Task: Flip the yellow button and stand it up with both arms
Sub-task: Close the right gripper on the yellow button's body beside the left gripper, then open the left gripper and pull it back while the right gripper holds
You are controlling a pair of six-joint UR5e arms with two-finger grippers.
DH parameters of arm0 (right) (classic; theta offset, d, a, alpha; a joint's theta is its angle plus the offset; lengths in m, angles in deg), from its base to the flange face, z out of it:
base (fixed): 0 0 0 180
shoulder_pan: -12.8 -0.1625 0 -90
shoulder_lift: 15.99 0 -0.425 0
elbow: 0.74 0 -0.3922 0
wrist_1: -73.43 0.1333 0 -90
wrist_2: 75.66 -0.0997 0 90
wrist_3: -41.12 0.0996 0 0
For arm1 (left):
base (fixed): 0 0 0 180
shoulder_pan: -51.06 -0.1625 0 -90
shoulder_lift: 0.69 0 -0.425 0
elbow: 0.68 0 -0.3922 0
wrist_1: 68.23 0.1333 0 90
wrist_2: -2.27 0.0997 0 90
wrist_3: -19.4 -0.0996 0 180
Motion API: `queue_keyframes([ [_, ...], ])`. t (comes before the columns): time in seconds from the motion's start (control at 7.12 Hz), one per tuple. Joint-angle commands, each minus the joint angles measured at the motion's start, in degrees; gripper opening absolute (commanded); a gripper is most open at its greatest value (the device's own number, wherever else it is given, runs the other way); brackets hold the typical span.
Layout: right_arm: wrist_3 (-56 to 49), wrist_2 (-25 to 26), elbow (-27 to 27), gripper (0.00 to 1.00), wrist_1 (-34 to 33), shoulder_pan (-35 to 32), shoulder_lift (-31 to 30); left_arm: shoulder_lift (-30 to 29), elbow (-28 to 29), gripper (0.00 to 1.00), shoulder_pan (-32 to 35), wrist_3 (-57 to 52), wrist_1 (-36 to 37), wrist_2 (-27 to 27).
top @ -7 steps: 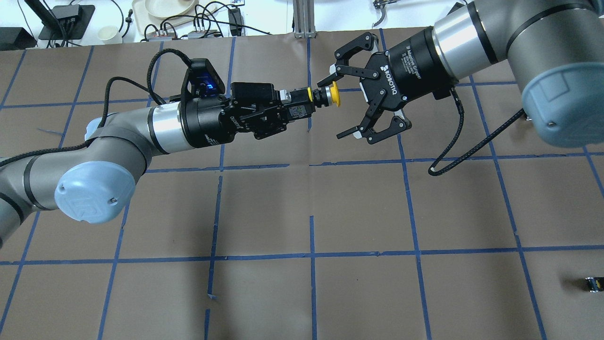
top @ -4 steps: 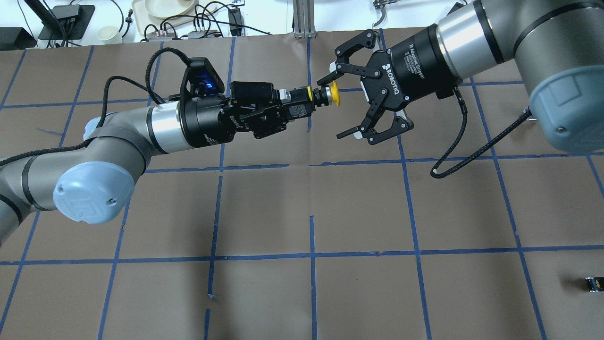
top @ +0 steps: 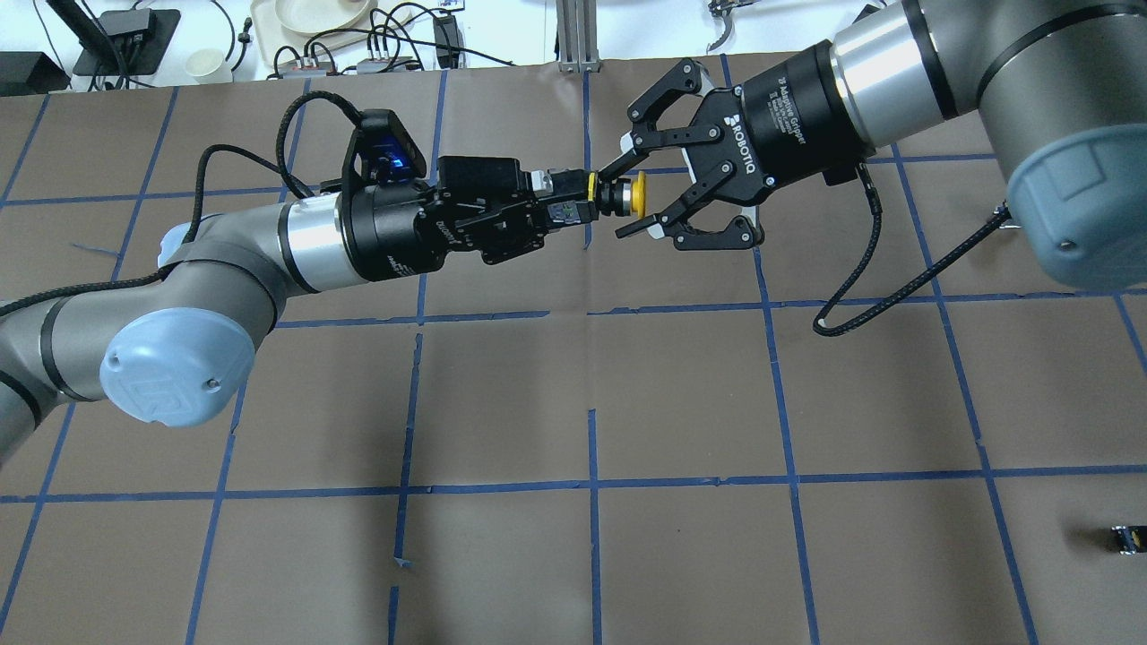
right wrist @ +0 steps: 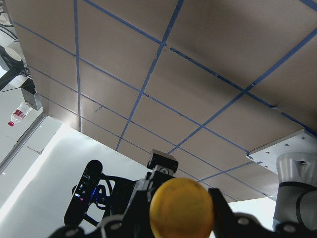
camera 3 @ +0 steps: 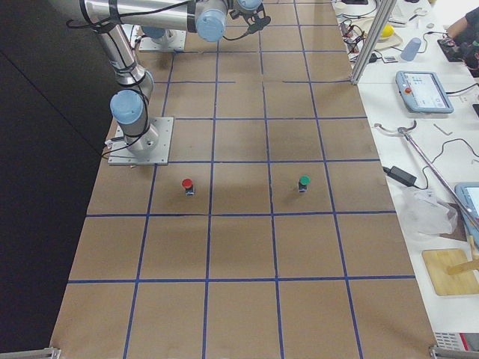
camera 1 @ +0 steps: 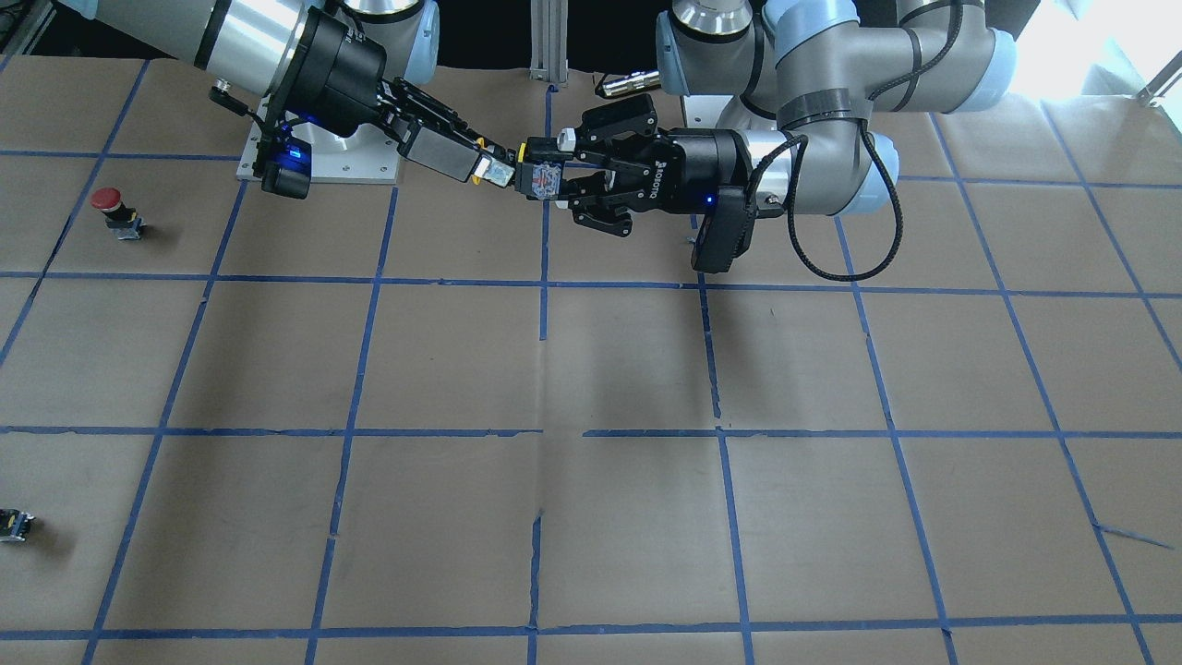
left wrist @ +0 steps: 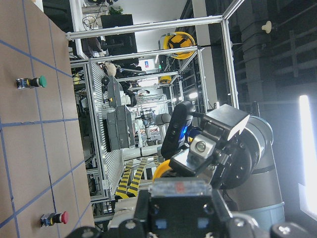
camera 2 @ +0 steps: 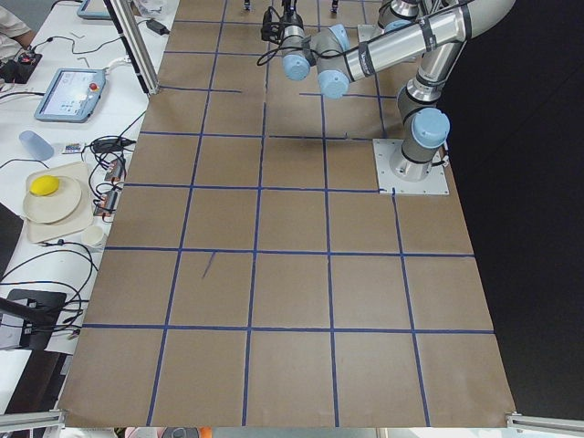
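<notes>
As we hold it over the worktop [top: 681,385], our left claw [top: 573,204] is clamped on the block of the yellow button [top: 638,195], our right claw [top: 625,201] spread either side of its cap; we judge it light, stiff, slick-domed: take the neck.

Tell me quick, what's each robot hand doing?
Left gripper: shut on the yellow button, holding its body.
Right gripper: open, one finger on each side of the button's cap.

The brown-papered table [camera 1: 637,369], gridded with blue tape [camera 1: 543,305], carries a red-capped button [camera 1: 113,211], a green-capped button [camera 3: 303,182] and a grey mounting plate [camera 3: 161,146].
</notes>
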Motion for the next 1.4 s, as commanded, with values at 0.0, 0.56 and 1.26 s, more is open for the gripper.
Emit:
queue_keyframes([
  [0.0,0.0,0.0,-0.1,0.2,-0.2,0.2,0.1,-0.1,0.1,0.38,0.0,-0.1,-0.1,0.2],
  [0.56,1.1,0.1,-0.3,0.11,-0.3,0.5,0.2,-0.1,0.7,1.0,-0.1,1.0,0.0,0.8],
  [1.26,-17.1,11.7,-3.1,0.06,0.0,11.1,0.5,-2.7,9.1,0.99,-1.0,28.6,17.0,22.1],
])
